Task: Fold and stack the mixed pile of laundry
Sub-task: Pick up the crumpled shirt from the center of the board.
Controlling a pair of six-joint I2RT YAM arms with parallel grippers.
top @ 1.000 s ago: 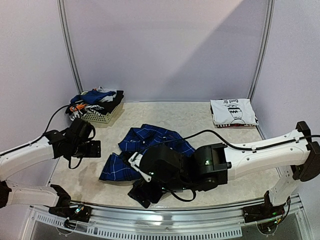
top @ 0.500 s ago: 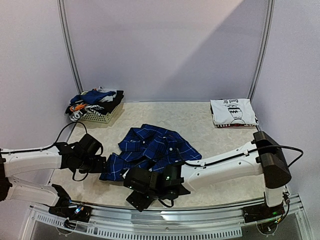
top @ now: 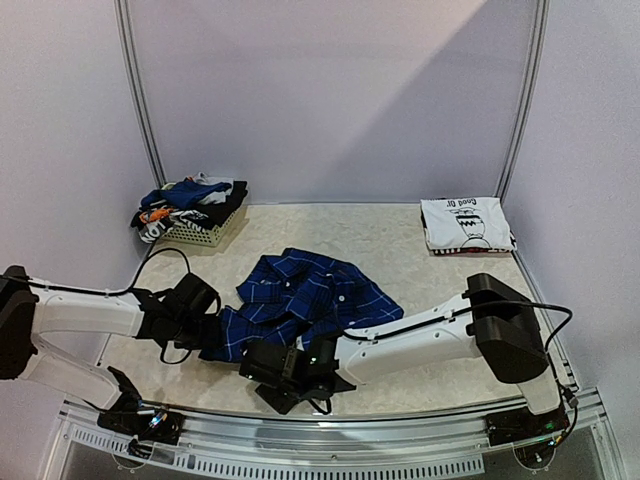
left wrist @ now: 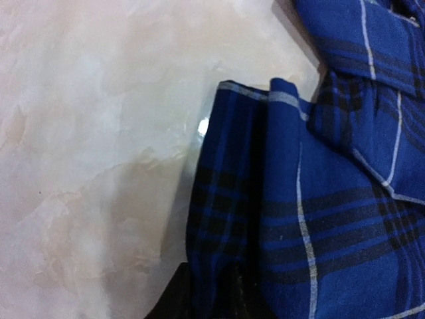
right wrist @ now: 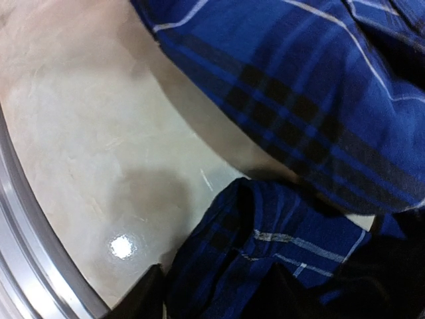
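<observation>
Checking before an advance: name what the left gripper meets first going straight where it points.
The plaid shirt; its edge lies right at the left gripper, so cloth likely comes first, almost at once.

White left arm (top: 80,312), lower left, and white right arm (top: 420,335) along the bottom, both with black joints. Chunky black elbow (top: 505,325) at right. Thin black cables (top: 400,268) loop over each. Left gripper (top: 210,325) black, right gripper (top: 265,365) black too.

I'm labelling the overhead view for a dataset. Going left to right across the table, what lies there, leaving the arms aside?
white basket heaped with clothes → blue plaid shirt → folded white T-shirt
</observation>
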